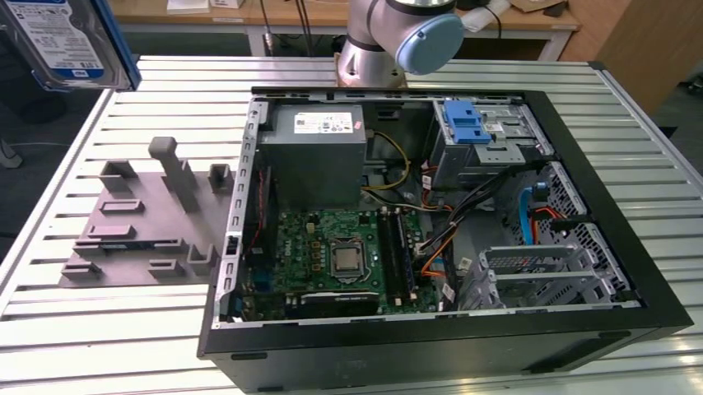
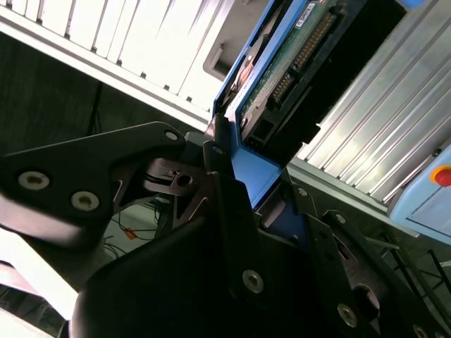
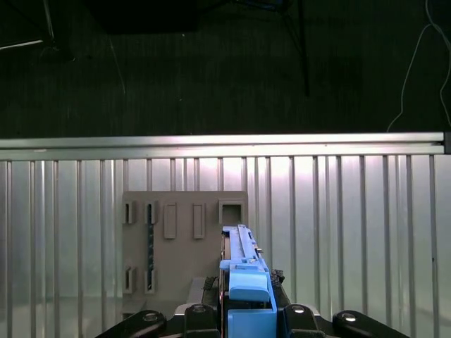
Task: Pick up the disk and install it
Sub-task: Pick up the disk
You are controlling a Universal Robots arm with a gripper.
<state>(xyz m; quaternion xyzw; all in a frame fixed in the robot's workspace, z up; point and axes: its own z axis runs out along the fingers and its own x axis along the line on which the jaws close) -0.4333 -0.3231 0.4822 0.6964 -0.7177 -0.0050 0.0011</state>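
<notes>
Gripper (image 2: 254,176) clamped tight on one end of the disk (image 2: 282,77), which projects beyond the fingers (image 2: 224,190); this end-hold could let it pivot or slip loose.

Glossy blue plastic frames the silvery disk (image 1: 61,34).

Open computer case (image 1: 439,355) beside grey fixture plate (image 1: 130,240) on slatted table (image 1: 99,346).

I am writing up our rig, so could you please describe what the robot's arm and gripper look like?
The arm is made of rounded silver-grey tubular joints, one closed by a pale blue cap. The gripper is matte black, built from flat angular linkage plates fastened with silver screws.
</notes>
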